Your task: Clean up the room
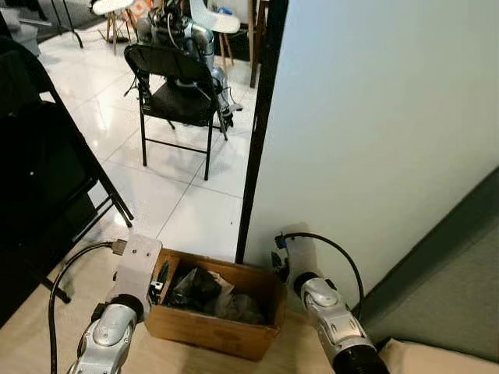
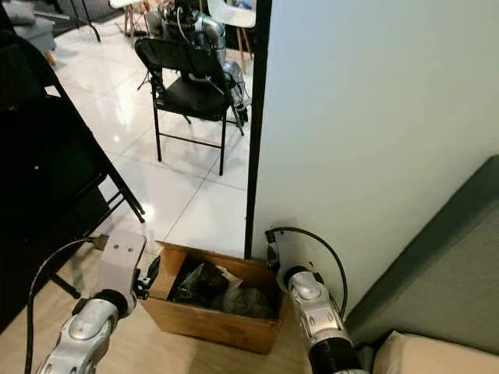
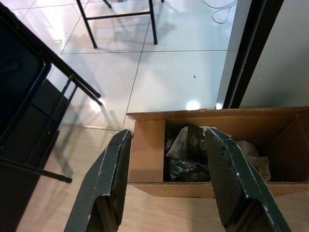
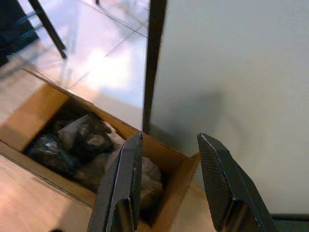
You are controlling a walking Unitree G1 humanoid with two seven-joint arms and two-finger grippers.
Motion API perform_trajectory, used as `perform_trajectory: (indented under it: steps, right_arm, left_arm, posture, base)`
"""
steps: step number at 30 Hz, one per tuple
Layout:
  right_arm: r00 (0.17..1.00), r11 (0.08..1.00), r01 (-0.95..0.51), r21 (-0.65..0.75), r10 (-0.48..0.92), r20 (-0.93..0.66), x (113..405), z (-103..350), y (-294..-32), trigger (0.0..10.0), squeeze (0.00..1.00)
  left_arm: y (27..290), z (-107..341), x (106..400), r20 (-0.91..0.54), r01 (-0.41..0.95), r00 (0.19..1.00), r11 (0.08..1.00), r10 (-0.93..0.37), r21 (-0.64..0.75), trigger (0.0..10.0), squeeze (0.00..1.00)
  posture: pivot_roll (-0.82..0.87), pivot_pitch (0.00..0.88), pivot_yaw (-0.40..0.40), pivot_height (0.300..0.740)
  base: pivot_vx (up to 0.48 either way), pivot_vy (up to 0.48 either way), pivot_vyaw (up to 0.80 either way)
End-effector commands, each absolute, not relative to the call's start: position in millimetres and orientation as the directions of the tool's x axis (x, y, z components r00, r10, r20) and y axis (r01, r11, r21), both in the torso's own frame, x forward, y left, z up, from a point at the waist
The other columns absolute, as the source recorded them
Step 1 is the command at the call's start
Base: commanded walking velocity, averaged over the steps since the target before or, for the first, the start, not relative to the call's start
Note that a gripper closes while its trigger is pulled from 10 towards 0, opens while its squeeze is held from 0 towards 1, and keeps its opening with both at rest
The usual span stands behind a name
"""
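A brown cardboard box (image 1: 212, 332) sits on the floor against a white panel, holding crumpled dark and grey trash (image 1: 199, 290). My left gripper (image 3: 168, 134) hovers over the box's left end, open, with nothing between its fingers (image 3: 108, 174). My right gripper (image 4: 170, 139) hovers over the box's right end (image 4: 181, 170), close to the panel. It is also open and holds nothing. In the eye views both silver forearms reach toward the box, the left gripper (image 1: 159, 282) at its left rim and the right gripper (image 1: 279, 262) at its right rim.
A white panel (image 1: 374, 132) with a black post (image 1: 261, 117) stands right behind the box. A black folding chair (image 1: 175, 86) with grey machinery behind it stands on the tiles beyond. Dark furniture (image 1: 39, 179) lies to the left, a grey sofa (image 1: 460, 288) with a beige cushion (image 1: 437, 358) to the right.
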State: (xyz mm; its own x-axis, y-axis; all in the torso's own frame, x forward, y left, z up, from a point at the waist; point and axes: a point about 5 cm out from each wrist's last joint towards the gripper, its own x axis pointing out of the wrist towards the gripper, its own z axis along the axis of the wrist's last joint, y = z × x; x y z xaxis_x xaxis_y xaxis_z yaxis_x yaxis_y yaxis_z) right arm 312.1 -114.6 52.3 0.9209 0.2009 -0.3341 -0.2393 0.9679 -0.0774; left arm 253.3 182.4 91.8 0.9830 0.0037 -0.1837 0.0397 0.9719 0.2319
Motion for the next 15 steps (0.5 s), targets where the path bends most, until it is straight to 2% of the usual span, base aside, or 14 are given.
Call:
perform_trajectory:
  steps: [1,7,15]
  right_arm:
    - [0.926,0.977,-0.210,-0.040,0.186,-0.329,308,48,-117,10.0,0.00]
    - [0.923,0.979,-0.204,-0.013,0.188,-0.337,288,51,-113,10.0,0.00]
    - [0.919,0.982,-0.191,-0.017,0.172,-0.355,284,51,-118,10.0,0.00]
  left_arm:
    - [182,86,251,-0.211,0.031,0.977,0.979,0.013,0.203,10.0,0.00]
    - [178,83,250,-0.219,0.035,0.976,0.977,0.012,0.211,10.0,0.00]
    - [178,78,244,-0.236,0.037,0.972,0.977,0.014,0.210,10.0,0.00]
  posture:
    - [-0.01,0.095,-0.036,0.731]
    - [0.00,0.104,-0.035,0.731]
    - [0.00,0.128,-0.044,0.731]
  base:
    - [0.000,0.000,0.00]
    - [0.000,0.000,0.00]
    - [0.000,0.000,0.00]
